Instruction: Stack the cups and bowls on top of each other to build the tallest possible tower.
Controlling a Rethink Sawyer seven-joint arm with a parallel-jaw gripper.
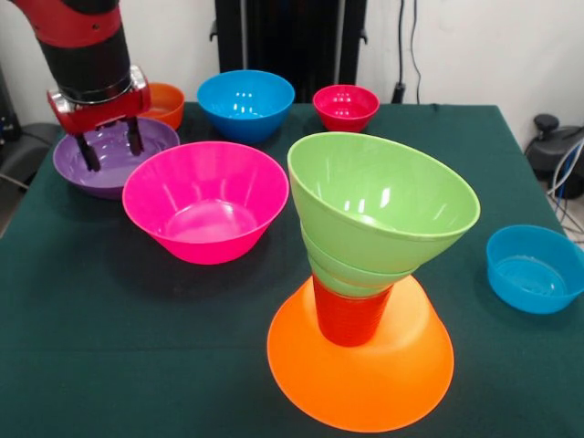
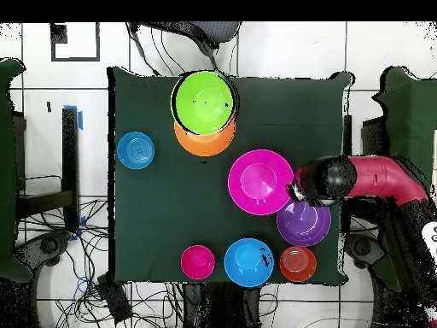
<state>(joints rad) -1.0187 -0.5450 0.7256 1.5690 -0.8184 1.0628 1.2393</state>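
The tower stands at the front: a large orange bowl (image 1: 365, 374) (image 2: 205, 143) rim down, the orange-red cup (image 1: 350, 319) upright on it, then a small green bowl (image 1: 351, 271) and a wide green bowl (image 1: 388, 205) (image 2: 203, 102) tilted on top. At the far left my gripper (image 1: 113, 153) hangs open over the purple bowl (image 1: 157, 139) (image 2: 305, 225), its fingertips above the bowl's rim with nothing between them. In the overhead view the arm (image 2: 329, 179) hides the fingers. The large pink bowl (image 1: 205, 201) (image 2: 260, 181) sits right beside the purple one.
Along the far edge sit a small orange bowl (image 1: 168, 102) (image 2: 298, 263), a blue bowl (image 1: 246, 102) (image 2: 249, 261) and a small red bowl (image 1: 346, 106) (image 2: 198, 261). A small blue bowl (image 1: 534, 269) (image 2: 136, 149) rests near the right edge.
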